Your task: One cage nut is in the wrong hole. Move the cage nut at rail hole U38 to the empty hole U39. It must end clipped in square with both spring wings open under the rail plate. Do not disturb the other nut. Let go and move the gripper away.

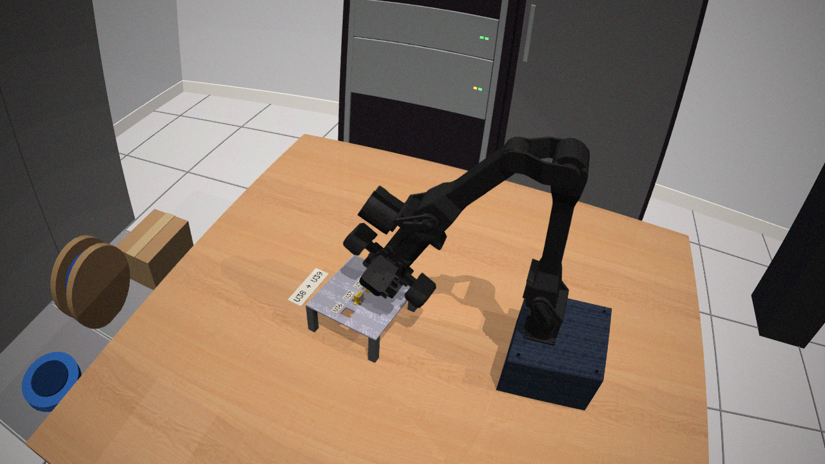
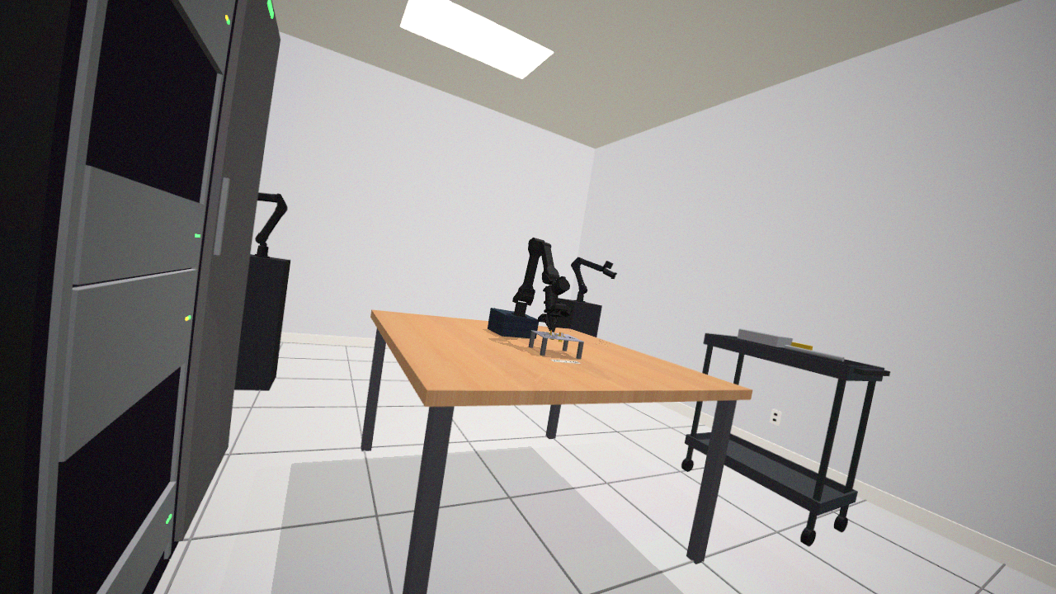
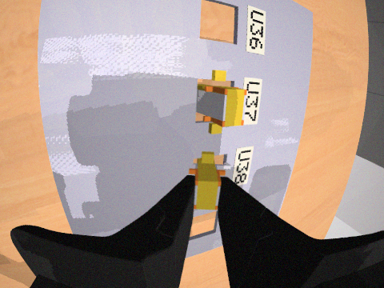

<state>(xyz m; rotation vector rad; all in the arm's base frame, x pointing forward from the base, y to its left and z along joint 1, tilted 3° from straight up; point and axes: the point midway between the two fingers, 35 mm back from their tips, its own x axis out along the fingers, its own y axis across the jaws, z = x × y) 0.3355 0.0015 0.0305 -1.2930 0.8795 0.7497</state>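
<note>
Yellow cage nut (image 3: 207, 192) sits pinched between the narrow-set jaws of the gripper (image 1: 368, 292) (image 2: 552, 331) (image 3: 206, 184), over or near hole U38, apparently gripped by its sides for lifting toward U39.

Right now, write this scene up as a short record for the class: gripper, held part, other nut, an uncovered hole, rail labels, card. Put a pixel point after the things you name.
gripper (image 3: 206, 184): shut on the cage nut (image 3: 207, 194)
held nut position: beside label U38 (image 3: 242, 166)
other nut (image 1: 358, 298) (image 3: 235, 107): at U37
open hole (image 1: 347, 312) (image 3: 218, 22): U36
readable rail labels: U36, U37, U38
card (image 1: 307, 286): U38, arrow, U39
</note>
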